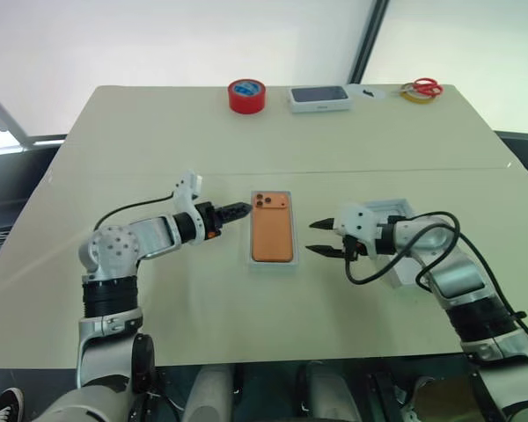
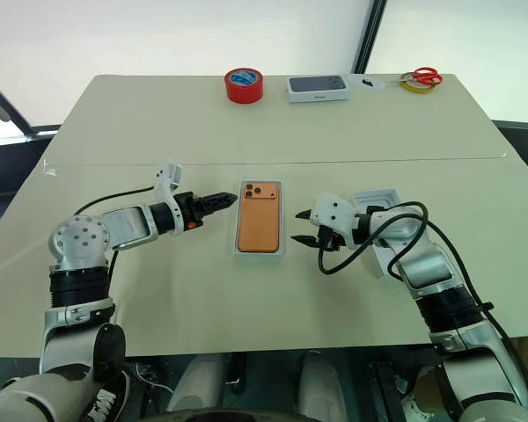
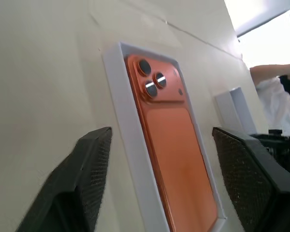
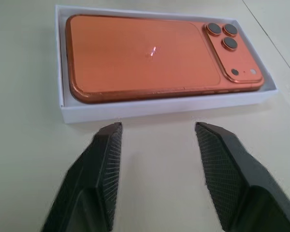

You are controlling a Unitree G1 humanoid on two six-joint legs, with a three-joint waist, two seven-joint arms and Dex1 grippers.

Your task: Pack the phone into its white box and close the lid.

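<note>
Phone: the orange smartphone (image 1: 273, 231) lies back-up inside the shallow white cardboard box (image 1: 255, 260) at mid-worktop, dark lenses at the far end
Lid: the white cardboard lid (image 1: 394, 209) rests open side up to the right, partly behind the right arm, well off the box
Left gripper (image 1: 245, 210): just left of the box's far end, jaws apart, holding nothing
Right gripper (image 1: 320, 237): just right of the box, jaws apart and empty
Far edge: red tape roll (image 1: 246, 95), dark-topped white box (image 1: 319, 98), red-handled scissors (image 1: 422, 88) on the beige worktop (image 1: 158, 132)
</note>
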